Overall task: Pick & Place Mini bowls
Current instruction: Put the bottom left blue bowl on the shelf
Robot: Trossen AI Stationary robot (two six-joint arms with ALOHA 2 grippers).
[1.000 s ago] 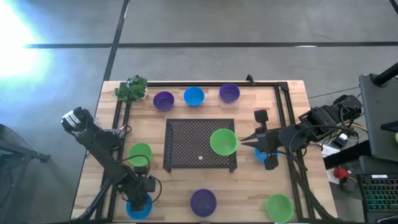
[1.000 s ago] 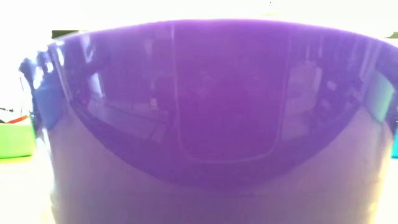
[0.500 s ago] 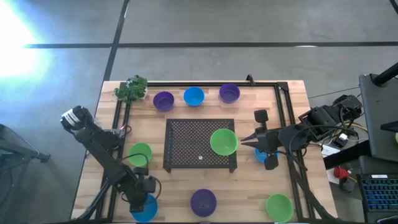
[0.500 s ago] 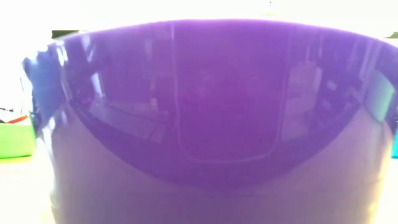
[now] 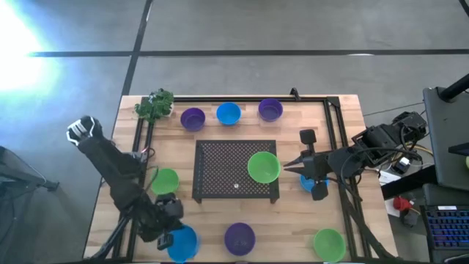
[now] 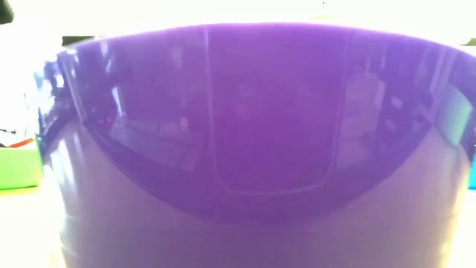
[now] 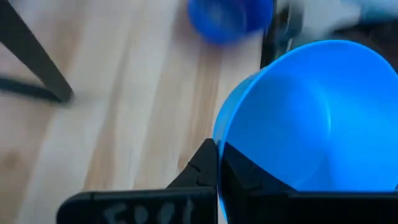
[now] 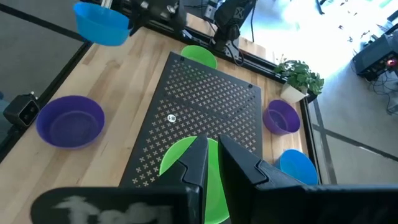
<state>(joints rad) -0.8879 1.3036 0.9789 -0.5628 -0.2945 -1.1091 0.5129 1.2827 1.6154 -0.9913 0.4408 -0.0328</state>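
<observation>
Blue bowl (image 5: 182, 243) has been carried rightward, clamped in the left hand (image 5: 165, 236), toward the purple bowl (image 5: 239, 237). Right hand (image 5: 287, 166) is empty, above and to the right of the green bowl (image 5: 263, 166) on the mesh mat (image 5: 231, 170).

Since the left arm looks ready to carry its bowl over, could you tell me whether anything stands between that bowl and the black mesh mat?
The left gripper is shut on the glossy blue plastic bowl at the table's front left. Toward the black square mesh mat, nothing visible blocks it. The lime green bowl sits off to the side, and the purple bowl is beside it.
</observation>
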